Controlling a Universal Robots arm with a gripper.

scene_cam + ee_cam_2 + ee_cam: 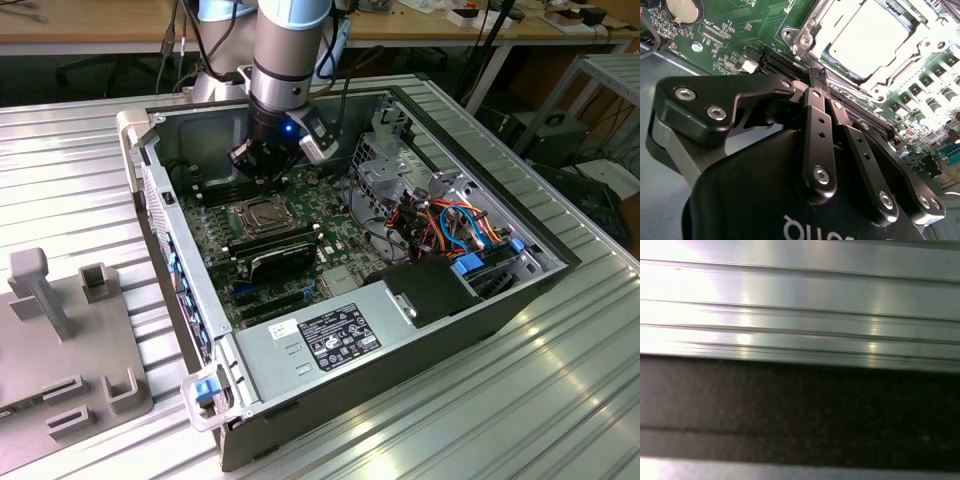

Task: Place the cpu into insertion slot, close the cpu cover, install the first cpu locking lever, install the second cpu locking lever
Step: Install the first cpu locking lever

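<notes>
Grey plastic fixture blocks (70,340) sit nearest the lens in the exterior view, at about eight o'clock on the ribbed aluminium table (560,400). Beyond them lies the open computer case (400,350), with its power supply (335,335) at six o'clock of the green motherboard (290,250). The insertion slot (258,213) lies near the board's middle, and the arm (290,60) comes down from twelve o'clock so that the gripper (268,165) hangs just above the slot's far edge. In the second wrist view the black gripper (818,77) fills the foreground; its fingers (815,125) are pressed together with nothing between them, their tips over the long black memory slots (782,62). At about one o'clock from the tips lies the insertion slot (805,30), the cpu (867,37) seated in it with its pale metal top showing — the cpu cover (900,57) lies flat around it, framing the chip. A coin battery (682,9) sits at eleven o'clock. In the first wrist view, ribbed aluminium (800,300) runs across above a dark band (800,410).
</notes>
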